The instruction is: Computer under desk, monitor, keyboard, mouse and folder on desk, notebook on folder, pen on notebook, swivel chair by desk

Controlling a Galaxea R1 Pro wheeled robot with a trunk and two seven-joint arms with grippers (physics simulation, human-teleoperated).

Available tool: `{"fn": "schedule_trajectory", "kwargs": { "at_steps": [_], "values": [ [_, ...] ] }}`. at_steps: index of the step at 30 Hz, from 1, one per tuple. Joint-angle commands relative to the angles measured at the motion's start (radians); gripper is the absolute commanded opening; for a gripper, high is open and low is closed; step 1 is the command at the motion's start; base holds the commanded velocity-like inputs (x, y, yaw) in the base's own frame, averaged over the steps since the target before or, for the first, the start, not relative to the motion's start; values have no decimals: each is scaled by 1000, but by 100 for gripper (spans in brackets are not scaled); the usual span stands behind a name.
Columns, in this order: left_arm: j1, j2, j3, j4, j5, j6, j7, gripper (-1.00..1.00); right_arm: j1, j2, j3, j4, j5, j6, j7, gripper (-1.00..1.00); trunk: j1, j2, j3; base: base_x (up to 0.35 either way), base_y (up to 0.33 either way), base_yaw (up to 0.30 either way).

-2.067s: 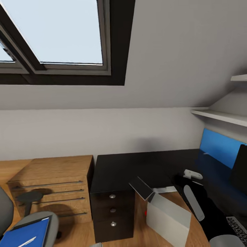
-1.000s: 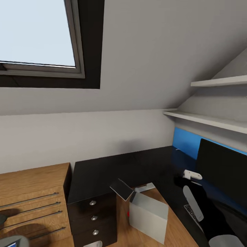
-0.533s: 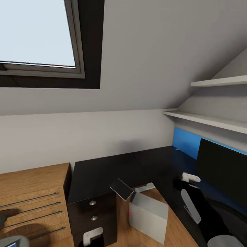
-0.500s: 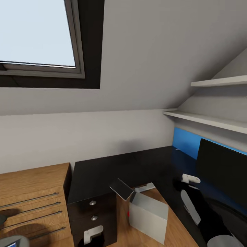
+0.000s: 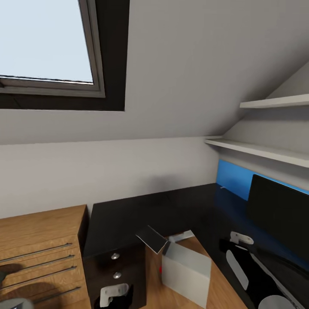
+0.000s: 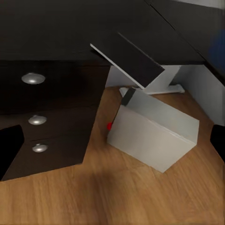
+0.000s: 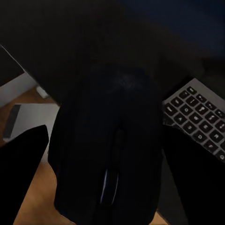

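Glossy black worktop [image 5: 141, 210] ran L-shaped from the wooden chest of drawers [image 5: 38, 240] at left to the blue wall panel [image 5: 234, 178] at right. No readable writing or brand marks on anything except the letters on the keyboard's keys.

Counts: one computer [image 5: 186, 272], light grey, with a red dot at its near-left lower corner, standing on the wooden floor [image 6: 117, 197] under the worktop's inner corner. Three round silver knobs [image 6: 33, 78] on the black drawer unit [image 5: 113, 266], all drawers closed, contents not visible. Two white wall shelves [image 5: 257, 150] at far right. One monitor [image 5: 279, 212] upright on the right wing of the worktop, against the blue panel.

Right wrist view: one mouse [image 7: 110, 154] sat between the two dark fingers [image 7: 21, 173] of the right gripper [image 7: 105, 180], the jaws spread on either side of it; whether they touched it, cannot tell. One keyboard [image 7: 199, 117] lay on the worktop just beyond the mouse.

Left gripper [image 5: 113, 296] was low in front of the drawer unit, jaws apart, holding nothing.
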Motion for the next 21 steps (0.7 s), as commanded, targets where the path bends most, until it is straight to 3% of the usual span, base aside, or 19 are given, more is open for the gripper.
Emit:
{"fn": "schedule_trajectory", "kwargs": {
  "at_steps": [1,15,21],
  "values": [
    [-1,3,-8,-5,10,-8,5,100,-1,-1,5,5,-4,-2,-9,-100,1,-1,0,273,0,0],
    [0,6,-14,-10,10,-9,5,100,-34,-1,5,107,11,-68,-9,-100,1,-1,0,225,0,0],
    [0,6,-14,-11,10,-9,5,100,-37,0,5,122,11,-114,-10,-100,1,-1,0,50,0,0]
  ]
}}
